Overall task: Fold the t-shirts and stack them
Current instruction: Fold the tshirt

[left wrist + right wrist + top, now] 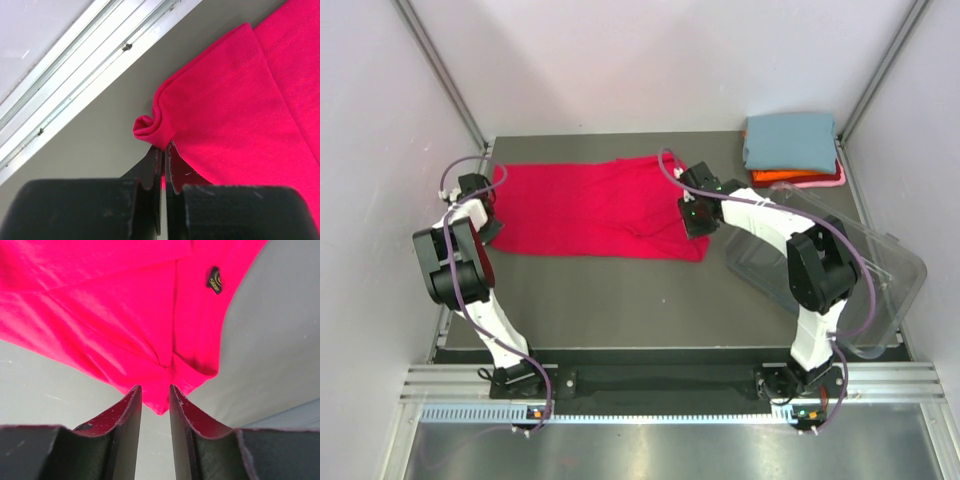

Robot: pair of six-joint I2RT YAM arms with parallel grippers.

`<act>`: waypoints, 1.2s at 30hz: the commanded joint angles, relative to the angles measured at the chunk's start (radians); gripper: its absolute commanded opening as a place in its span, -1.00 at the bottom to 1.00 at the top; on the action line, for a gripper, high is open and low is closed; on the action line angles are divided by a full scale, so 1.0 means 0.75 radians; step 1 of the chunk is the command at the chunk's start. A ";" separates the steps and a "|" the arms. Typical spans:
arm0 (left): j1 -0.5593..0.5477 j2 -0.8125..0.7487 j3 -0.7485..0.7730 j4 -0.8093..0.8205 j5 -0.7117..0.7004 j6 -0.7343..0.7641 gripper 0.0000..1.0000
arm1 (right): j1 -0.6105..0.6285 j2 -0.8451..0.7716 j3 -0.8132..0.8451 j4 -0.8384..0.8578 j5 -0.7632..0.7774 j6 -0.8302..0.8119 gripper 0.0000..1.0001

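Note:
A crimson red t-shirt lies as a long folded strip across the back of the grey table. My left gripper is at the shirt's left end. In the left wrist view the left gripper is shut on a curled edge of the red t-shirt. My right gripper is at the shirt's right end. In the right wrist view the right gripper is slightly open, and a corner of the red t-shirt lies between the tips. A blue-grey t-shirt lies folded on an orange t-shirt and a pink t-shirt at the back right.
A clear plastic tub lies tilted at the right side of the table, beside the right arm. A metal rail runs along the table's left edge close to the left gripper. A black label shows on the red cloth.

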 commanded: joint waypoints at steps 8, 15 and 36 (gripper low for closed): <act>0.005 0.032 0.070 0.024 -0.048 0.032 -1.00 | -0.045 -0.011 -0.093 0.054 -0.140 -0.031 -0.35; 0.005 0.026 0.068 0.026 -0.046 0.036 -1.00 | -0.059 0.024 -0.102 0.068 -0.202 -0.041 -0.35; -0.023 0.056 0.101 0.042 -0.167 0.077 -1.00 | -0.094 -0.003 -0.114 0.070 -0.002 -0.104 -1.00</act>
